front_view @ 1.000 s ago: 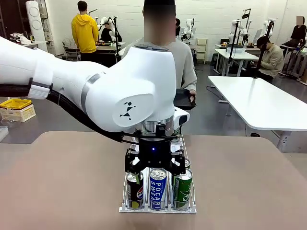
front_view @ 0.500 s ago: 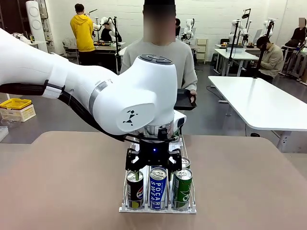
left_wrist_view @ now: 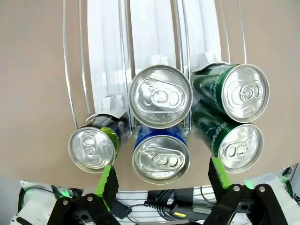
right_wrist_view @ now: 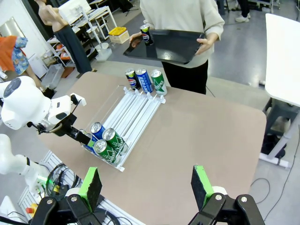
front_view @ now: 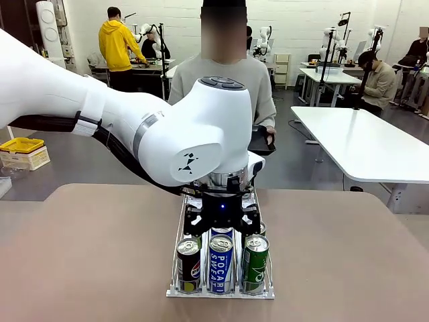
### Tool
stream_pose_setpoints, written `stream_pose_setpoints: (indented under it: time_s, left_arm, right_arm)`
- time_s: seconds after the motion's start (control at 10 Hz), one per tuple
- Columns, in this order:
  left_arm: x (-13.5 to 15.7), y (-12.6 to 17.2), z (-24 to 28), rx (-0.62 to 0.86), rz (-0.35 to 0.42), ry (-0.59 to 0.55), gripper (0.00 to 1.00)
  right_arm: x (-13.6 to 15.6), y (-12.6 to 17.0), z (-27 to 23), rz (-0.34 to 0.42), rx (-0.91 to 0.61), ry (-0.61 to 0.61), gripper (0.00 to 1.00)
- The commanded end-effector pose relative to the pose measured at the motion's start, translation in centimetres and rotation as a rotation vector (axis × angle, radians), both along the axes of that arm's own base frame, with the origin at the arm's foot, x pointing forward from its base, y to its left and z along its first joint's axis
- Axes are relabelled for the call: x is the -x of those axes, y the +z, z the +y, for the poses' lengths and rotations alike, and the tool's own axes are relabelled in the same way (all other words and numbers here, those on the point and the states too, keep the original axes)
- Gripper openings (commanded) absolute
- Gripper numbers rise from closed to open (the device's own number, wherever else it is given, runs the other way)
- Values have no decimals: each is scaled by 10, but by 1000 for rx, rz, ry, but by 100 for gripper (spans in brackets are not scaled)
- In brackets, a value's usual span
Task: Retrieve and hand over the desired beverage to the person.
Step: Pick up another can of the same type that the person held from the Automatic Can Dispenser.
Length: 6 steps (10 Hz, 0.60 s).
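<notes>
Over at the near end of the rack (front_view: 221,294): left gripper (left_wrist_view: 162,174) spread wide open, holding nothing

Big brown tabletop (front_view: 80,255) first, with the person (front_view: 231,84) in the grey sweatshirt standing at its far side, both hands on a black tray (right_wrist_view: 168,44) that has one dark can (right_wrist_view: 146,35) standing on it. The white left arm (front_view: 167,127) reaches over to the middle, above the white rack. Front row there is a Pepsi can (front_view: 188,265), a blue can (front_view: 220,263) and a green can (front_view: 255,261), with two more right behind. The left gripper's green pads (left_wrist_view: 108,178) are still above the cans, not squeezing any. The right gripper (right_wrist_view: 146,187) is up high over the tabletop, jaws apart, also empty.
</notes>
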<state>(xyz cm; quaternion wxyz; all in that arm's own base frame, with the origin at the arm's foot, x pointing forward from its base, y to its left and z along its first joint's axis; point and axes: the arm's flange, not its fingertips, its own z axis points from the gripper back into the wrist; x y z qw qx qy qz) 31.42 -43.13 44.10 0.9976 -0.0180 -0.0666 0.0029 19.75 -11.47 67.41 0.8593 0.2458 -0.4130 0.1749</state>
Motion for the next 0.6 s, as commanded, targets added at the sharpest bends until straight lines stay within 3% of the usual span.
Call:
stream_pose_setpoints:
  time_s: [0.0,0.5]
  left_arm:
    - [-6,-7,-10,7,-23,13,100]
    - [-6,-13,-11,26,-11,10,100]
  right_arm:
    - [-1,-1,1,-1,-8,13,100]
    - [-1,-1,1,-1,-8,13,100]
